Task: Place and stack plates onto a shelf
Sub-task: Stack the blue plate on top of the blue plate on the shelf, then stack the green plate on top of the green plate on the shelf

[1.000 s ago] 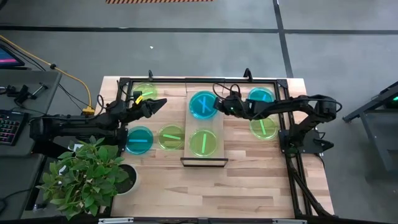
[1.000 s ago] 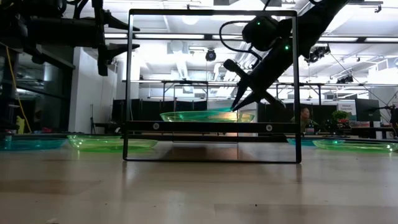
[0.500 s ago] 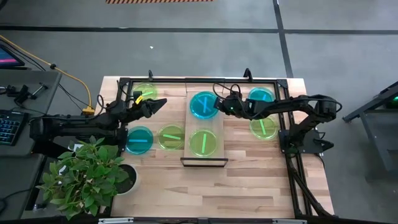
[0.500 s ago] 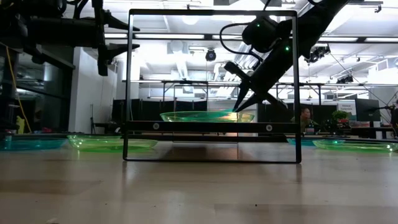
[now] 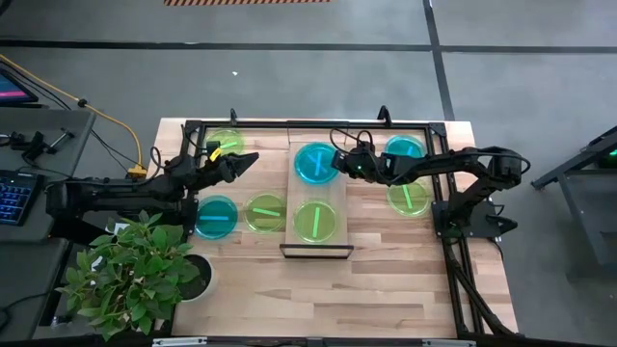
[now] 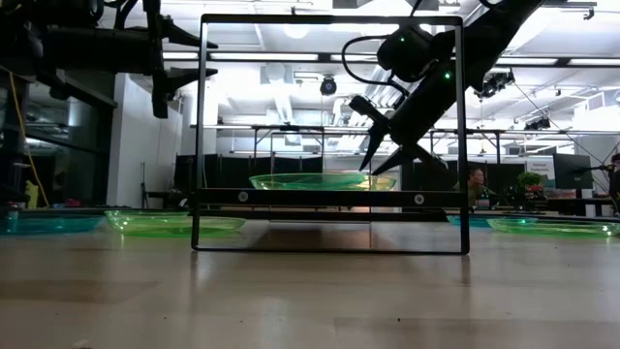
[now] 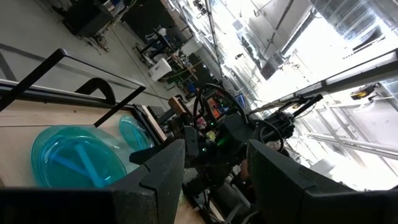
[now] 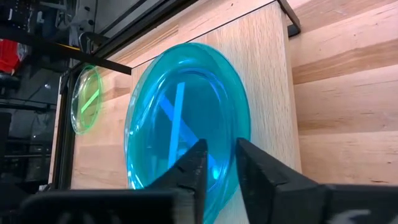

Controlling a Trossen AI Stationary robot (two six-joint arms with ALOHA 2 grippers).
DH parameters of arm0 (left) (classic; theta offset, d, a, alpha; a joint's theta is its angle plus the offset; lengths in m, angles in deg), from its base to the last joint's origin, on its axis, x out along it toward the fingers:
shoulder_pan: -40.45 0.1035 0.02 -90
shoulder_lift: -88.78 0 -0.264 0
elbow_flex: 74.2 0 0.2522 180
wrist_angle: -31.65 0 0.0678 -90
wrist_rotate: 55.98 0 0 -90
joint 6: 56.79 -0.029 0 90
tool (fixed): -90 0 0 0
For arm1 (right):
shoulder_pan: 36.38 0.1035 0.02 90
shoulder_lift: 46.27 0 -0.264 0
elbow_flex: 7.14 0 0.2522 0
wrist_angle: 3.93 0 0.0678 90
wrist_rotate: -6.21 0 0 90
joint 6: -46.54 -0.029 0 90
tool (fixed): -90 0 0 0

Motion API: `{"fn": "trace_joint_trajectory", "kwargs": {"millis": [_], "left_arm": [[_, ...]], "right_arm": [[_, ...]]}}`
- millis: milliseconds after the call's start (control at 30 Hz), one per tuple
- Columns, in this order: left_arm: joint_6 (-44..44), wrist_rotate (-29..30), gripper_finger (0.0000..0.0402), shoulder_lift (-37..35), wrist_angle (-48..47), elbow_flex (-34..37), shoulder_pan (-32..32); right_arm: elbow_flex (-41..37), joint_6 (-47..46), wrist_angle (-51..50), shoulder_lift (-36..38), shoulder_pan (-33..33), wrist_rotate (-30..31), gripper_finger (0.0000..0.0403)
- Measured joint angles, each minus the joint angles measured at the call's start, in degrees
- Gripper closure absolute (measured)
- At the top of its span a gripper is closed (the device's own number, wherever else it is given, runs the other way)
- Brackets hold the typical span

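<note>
The shelf (image 5: 337, 189) stands mid-table, a light-wood board in a black frame (image 6: 329, 198). On its far end lies a cyan-blue stack of plates (image 5: 313, 162) with crossed stripes; a lime-green plate (image 5: 315, 221) lies on its near end. My right gripper (image 5: 336, 162) is open and hovers just over the blue stack's right rim (image 8: 239, 112), its fingertips (image 6: 368, 165) a little above the rim. My left gripper (image 5: 247, 160) is open and waits high over the table's far left, touching nothing.
Loose plates lie flat on the tabletop: green (image 5: 225, 142), blue (image 5: 215, 217) and green (image 5: 265, 212) left of the shelf, blue (image 5: 405, 147) and green (image 5: 409, 198) right of it. A potted plant (image 5: 135, 275) fills the near left corner. A black frame borders the table.
My right gripper has opened wider and its fingertips have stayed at the blue stack's right rim. The blue stack's top plate, tilted up before, now lies flat on the shelf's far end. The left arm has kept still.
</note>
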Motion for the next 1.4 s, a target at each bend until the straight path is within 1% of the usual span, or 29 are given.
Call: {"fn": "trace_joint_trajectory", "kwargs": {"millis": [233, 367, 467, 667, 833, 967, 1067, 1167, 1300, 1400], "left_arm": [[0.0, 0.0, 0.0236, 0.0, 0.0, 0.0, 0.0], [0.0, 0.0, 0.0236, 0.0, 0.0, 0.0, 0.0], [0.0, 0.0, 0.0236, 0.0, 0.0, 0.0, 0.0], [0.0, 0.0, 0.0236, 0.0, 0.0, 0.0, 0.0], [0.0, 0.0, 0.0236, 0.0, 0.0, 0.0, 0.0], [0.1, 0.0, 0.0236, 0.0, 0.0, 0.0, 0.0], [1.4, 0.0, 0.0236, 0.0, 0.0, 0.0, -0.1], [1.8, 0.0, 0.0236, 0.0, 0.0, 0.0, -0.1], [-0.1, -0.3, 0.0236, 0.0, 0.0, 0.0, -0.1], [-3.5, -1.8, 0.0236, 0.0, 0.0, 0.0, -0.4]], "right_arm": [[0.0, -0.2, 0.3, 0.0, -0.3, -0.2, 0.0260], [0.0, -1.3, 3.4, 0.0, -1.3, -2.8, 0.0235], [0.0, -1.1, 5.0, 0.0, -2.0, -2.8, 0.0229], [0.0, 0.4, 3.0, 0.0, -3.0, -4.0, 0.0228], [0.0, 0.0, 4.3, 0.0, -3.1, -4.7, 0.0228], [0.0, 6.0, 4.1, 1.2, -3.8, -6.5, 0.0228], [0.0, 14.1, 3.6, 4.5, -4.1, -9.1, 0.0228], [0.0, 23.1, 2.0, 10.1, -3.9, -14.1, 0.0228], [0.0, 35.1, -3.0, 18.9, -2.2, -21.1, 0.0228], [0.0, 39.6, -7.8, 25.3, 0.5, -23.2, 0.0228]]}}
